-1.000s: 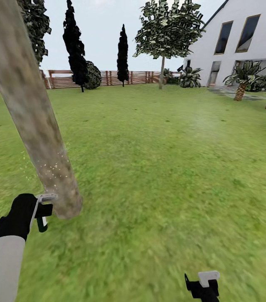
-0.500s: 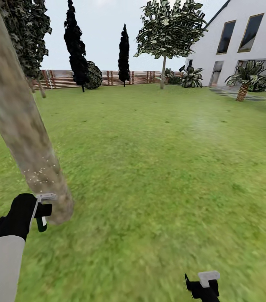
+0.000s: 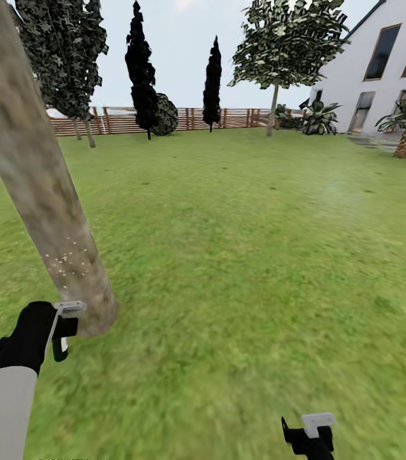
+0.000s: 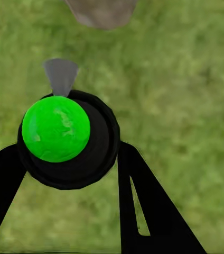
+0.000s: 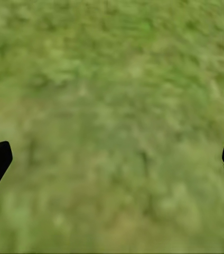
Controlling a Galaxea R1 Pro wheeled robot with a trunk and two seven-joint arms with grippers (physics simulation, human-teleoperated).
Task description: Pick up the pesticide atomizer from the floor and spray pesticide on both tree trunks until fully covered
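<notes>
While my left jaws [image 4: 70, 159] stood closed around the pesticide atomizer [image 4: 64, 137], gripping its black body from both sides, the bright green cap faced the left wrist camera and the grey nozzle pointed toward the base of the near tree trunk [image 3: 43, 191]. In the head view my left jaws [image 3: 62, 326] sat just beside the foot of that trunk, low over the lawn [image 3: 241, 255]. A patch of pale specks showed on the bark just above them. My right jaws [image 5: 112, 159] were spread wide and empty, hanging over bare grass. The second tree [image 3: 286, 38] stood well apart, near the far wooden fence [image 3: 190, 118], beside the white house [image 3: 388, 64].
</notes>
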